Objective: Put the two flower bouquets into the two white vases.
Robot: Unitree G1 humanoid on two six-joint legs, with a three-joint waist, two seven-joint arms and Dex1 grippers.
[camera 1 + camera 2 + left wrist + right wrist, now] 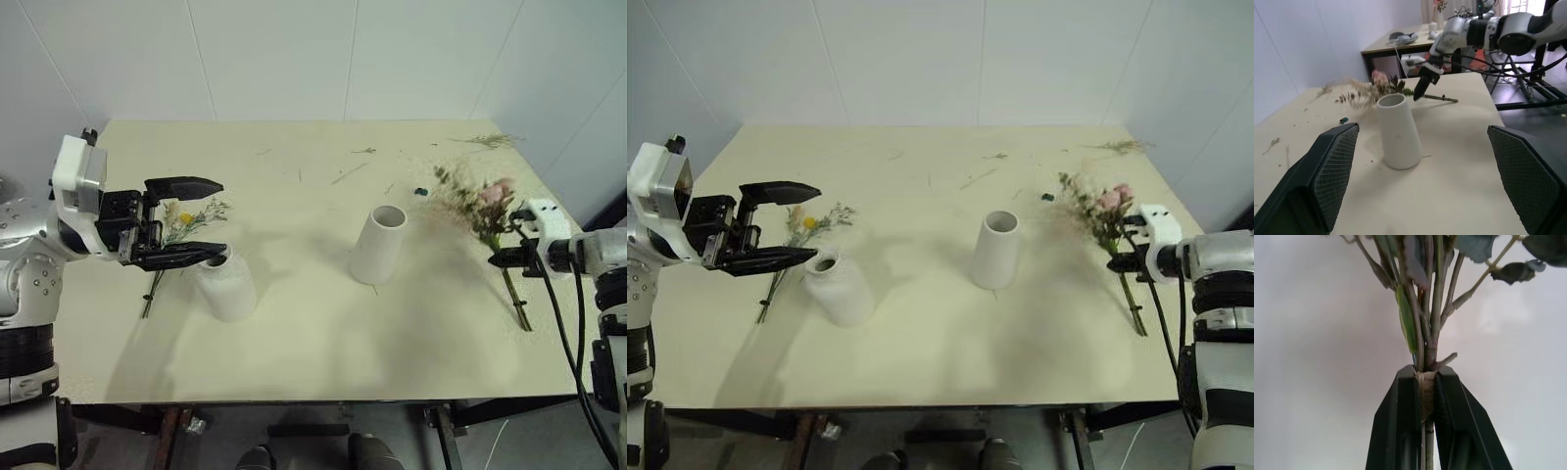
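Observation:
At the table's right side, my right gripper [500,258] is shut on the stems of the big bouquet [478,204] of pink roses, leaves and dried grasses. The right wrist view shows its fingers [1400,426] clamped on the taped binding of the stems [1425,387]. The stem ends point back toward the table's front edge. The tall white vase [379,245] stands upright mid-table. The short narrow-necked vase [226,285] stands at the left. Behind it the thin sprig with a yellow flower [182,219] lies flat. My left gripper [222,217] hovers open above the sprig and the short vase's mouth.
Loose dried twigs [490,140] lie at the far right corner, and thin scraps [348,174] lie across the back of the table [313,343]. A small dark bit [420,191] sits near the big bouquet. A white wall stands close behind the table.

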